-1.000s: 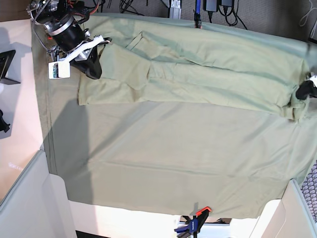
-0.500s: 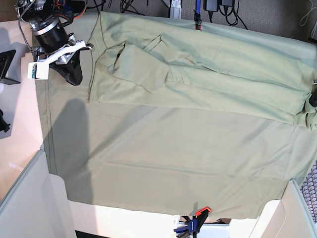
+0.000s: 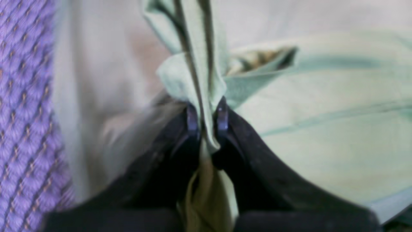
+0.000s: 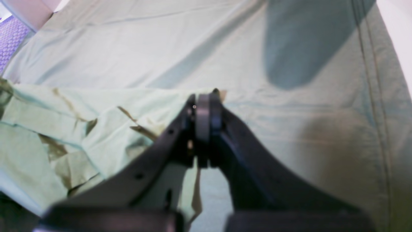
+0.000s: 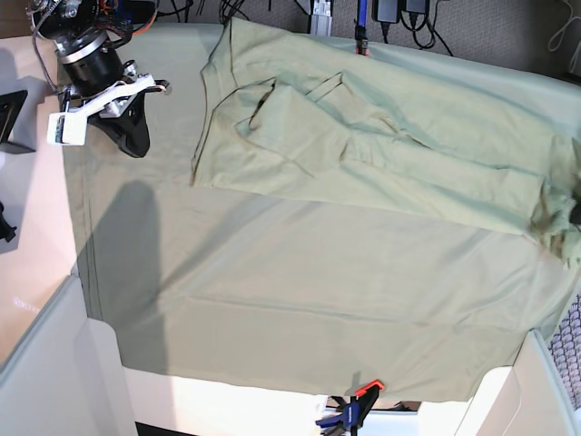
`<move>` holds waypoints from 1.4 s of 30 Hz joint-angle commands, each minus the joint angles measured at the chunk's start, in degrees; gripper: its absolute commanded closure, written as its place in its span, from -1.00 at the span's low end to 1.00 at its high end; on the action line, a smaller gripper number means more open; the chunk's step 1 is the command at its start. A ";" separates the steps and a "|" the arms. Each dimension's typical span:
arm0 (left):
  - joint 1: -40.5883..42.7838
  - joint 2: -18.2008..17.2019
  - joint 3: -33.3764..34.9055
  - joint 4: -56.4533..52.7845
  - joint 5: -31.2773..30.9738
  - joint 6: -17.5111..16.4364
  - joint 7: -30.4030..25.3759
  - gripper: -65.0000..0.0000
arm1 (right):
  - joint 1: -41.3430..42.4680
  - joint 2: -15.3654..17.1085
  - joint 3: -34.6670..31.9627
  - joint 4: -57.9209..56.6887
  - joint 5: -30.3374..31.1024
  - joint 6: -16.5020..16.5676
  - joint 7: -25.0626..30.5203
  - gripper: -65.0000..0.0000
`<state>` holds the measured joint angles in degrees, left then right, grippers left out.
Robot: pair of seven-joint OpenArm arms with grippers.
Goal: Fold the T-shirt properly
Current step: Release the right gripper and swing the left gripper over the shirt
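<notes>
The pale green T-shirt [image 5: 381, 136] lies crumpled and partly folded across the far half of the green tablecloth [image 5: 318, 309], from the middle to the right edge. The left wrist view shows my left gripper [image 3: 206, 119] shut on a bunched fold of the T-shirt [image 3: 193, 71]. In the base view this gripper [image 5: 576, 214] barely shows at the right border. My right gripper [image 5: 134, 141] hangs over the tablecloth's far left corner, apart from the shirt's left edge. In its wrist view the right gripper [image 4: 203, 108] is shut with nothing in it, and the T-shirt [image 4: 64, 129] lies to its left.
An orange and blue clamp [image 5: 361, 404] holds the tablecloth at the front edge, and another clamp [image 5: 361, 36] sits at the back. White panels [image 5: 45, 363] stand at the front left. A purple mat [image 5: 570, 354] lies off the right side. Cables run along the back.
The T-shirt has slid to the right, its left edge now well away from the right gripper. The right gripper came off the shirt's left corner and drew back to the far left.
</notes>
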<state>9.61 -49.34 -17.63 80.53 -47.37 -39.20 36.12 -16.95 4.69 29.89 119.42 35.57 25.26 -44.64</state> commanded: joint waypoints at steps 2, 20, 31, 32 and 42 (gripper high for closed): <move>1.90 0.39 0.26 8.57 -1.25 -0.80 -0.85 1.00 | 0.26 0.37 0.26 1.18 0.87 0.13 1.33 1.00; 2.12 14.64 17.35 16.81 12.09 1.29 -4.09 1.00 | 0.20 0.37 0.26 1.18 0.33 0.15 1.07 1.00; 3.96 14.93 17.42 16.48 -0.90 -0.80 -2.58 -0.25 | -0.02 0.37 0.26 -1.70 -3.41 -0.66 1.57 -0.32; 4.02 15.04 17.40 16.85 -2.05 -0.80 -2.38 -0.25 | 0.11 0.37 0.26 -2.75 -3.37 -0.85 1.60 -0.32; 3.69 15.06 17.40 23.10 -8.11 -0.80 -1.16 -0.25 | 0.09 0.33 -0.55 -14.95 2.23 -0.83 0.92 -0.32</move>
<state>13.82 -33.47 0.16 102.67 -54.33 -39.00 35.99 -17.15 4.73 29.28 103.61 36.51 24.21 -44.62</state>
